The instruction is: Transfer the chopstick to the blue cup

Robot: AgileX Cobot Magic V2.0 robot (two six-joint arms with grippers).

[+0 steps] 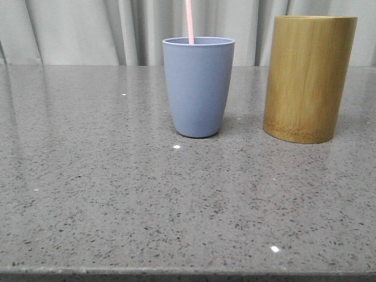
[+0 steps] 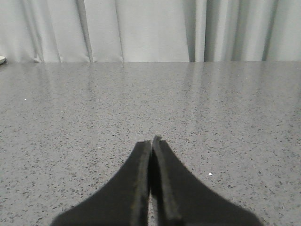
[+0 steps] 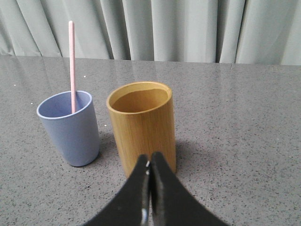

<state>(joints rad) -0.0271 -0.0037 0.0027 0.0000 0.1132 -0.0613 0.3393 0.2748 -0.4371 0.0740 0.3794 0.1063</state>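
Note:
The blue cup (image 1: 198, 87) stands upright mid-table, and a thin pink chopstick (image 1: 190, 21) sticks up out of it, leaning on the rim. The right wrist view shows the same blue cup (image 3: 70, 127) with the chopstick (image 3: 72, 66) inside. My right gripper (image 3: 149, 162) is shut with nothing in it, just in front of the bamboo cylinder (image 3: 142, 127) and apart from the blue cup. My left gripper (image 2: 151, 143) is shut and empty over bare countertop; neither cup shows in its view. Neither gripper appears in the front view.
A taller yellow-brown bamboo cylinder (image 1: 308, 77) stands to the right of the blue cup; its inside looks empty in the right wrist view. The grey speckled countertop (image 1: 117, 194) runs to a front edge (image 1: 188, 274). Pale curtains (image 1: 82, 29) hang behind.

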